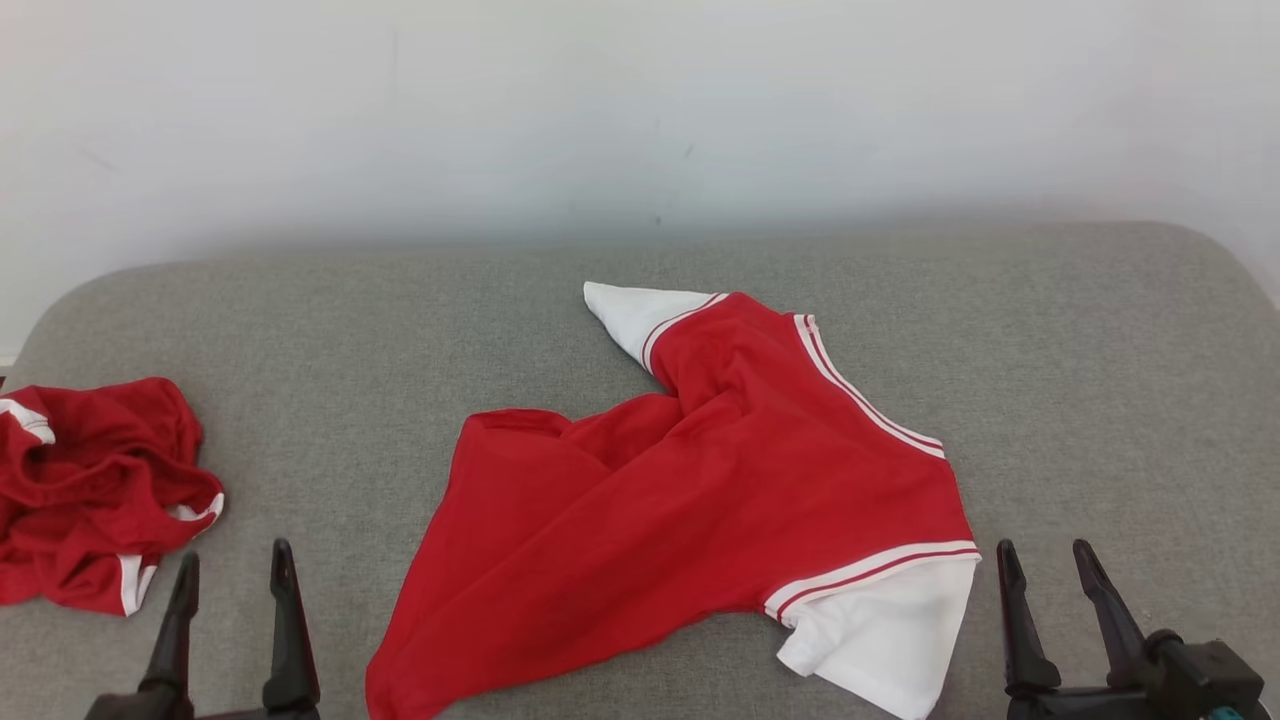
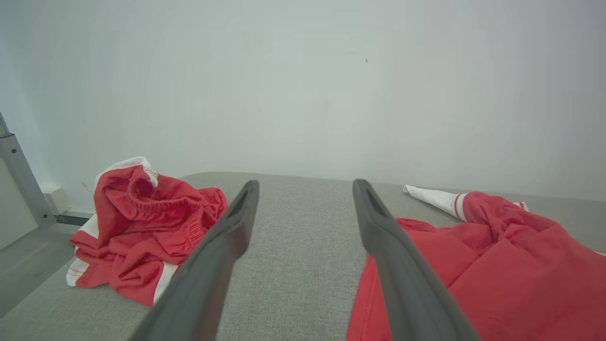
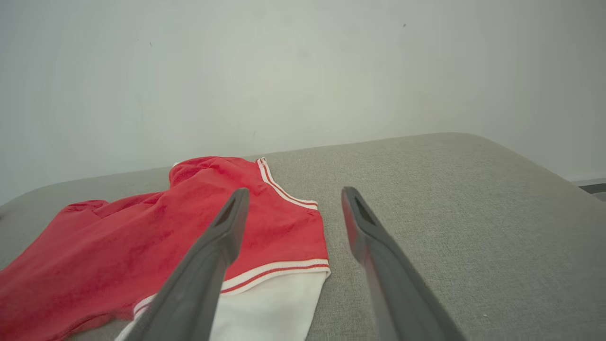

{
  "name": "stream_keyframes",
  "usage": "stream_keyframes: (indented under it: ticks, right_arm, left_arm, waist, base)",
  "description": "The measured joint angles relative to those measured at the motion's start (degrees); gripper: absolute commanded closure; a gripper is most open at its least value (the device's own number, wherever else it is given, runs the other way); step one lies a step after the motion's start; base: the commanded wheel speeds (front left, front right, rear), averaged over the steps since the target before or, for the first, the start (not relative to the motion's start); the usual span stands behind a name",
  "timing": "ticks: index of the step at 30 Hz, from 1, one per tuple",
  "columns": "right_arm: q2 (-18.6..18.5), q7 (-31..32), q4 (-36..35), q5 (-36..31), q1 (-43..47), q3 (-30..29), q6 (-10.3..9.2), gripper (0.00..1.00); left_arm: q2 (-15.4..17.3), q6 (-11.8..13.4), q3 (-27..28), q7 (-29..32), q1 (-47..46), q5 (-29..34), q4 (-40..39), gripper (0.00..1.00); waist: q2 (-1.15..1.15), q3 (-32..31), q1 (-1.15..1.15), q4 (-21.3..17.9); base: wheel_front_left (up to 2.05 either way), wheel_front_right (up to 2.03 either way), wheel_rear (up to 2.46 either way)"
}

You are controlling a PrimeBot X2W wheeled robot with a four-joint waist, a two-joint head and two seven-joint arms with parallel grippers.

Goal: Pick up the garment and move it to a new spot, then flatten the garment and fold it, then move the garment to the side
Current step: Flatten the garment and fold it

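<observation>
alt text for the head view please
A red shirt with white sleeves lies rumpled and partly spread in the middle of a grey padded surface. A second red and white garment sits bunched at the left edge. The open left tool and right tool stand at the bottom corners, holding nothing.

Before me, the grey padded bench (image 1: 1100,330): a red shirt (image 1: 700,480) with white sleeves lies loosely spread at its middle; a crumpled red garment (image 1: 90,490) lies well apart, at its left end.
</observation>
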Motion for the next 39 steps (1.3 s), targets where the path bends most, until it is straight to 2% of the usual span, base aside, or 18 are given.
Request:
stream_keyframes:
  ticks: [8, 18, 39]
  right_arm:
    - [0.0, 0.0, -0.1, 0.0, 2.4, -1.2, 0.00, 0.00]
    - [-0.2, 0.0, 0.0, -0.3, 3.3, 0.5, 0.00, 0.00]
    - [-1.3, 0.0, -0.9, -0.7, 2.8, 5.6, 0.00, 0.00]
  left_arm:
    - [-3.4, -2.5, 2.5, 0.0, 3.5, 3.1, -0.3, 0.00]
    - [-4.2, -5.4, 3.8, 0.0, 4.3, 5.7, 1.9, 0.00]
    - [-5.7, -8.1, 5.0, 0.0, 3.2, 8.8, 4.7, 0.00]
  waist:
    - [0.00, -1.1, 0.00, -0.2]
    - [0.00, -1.6, 0.00, -0.2]
    - [0.00, -1.9, 0.00, 0.6]
  base:
    - [0.00, 0.00, 0.00]
    - [0.00, 0.00, 0.00]
    - [0.00, 0.00, 0.00]
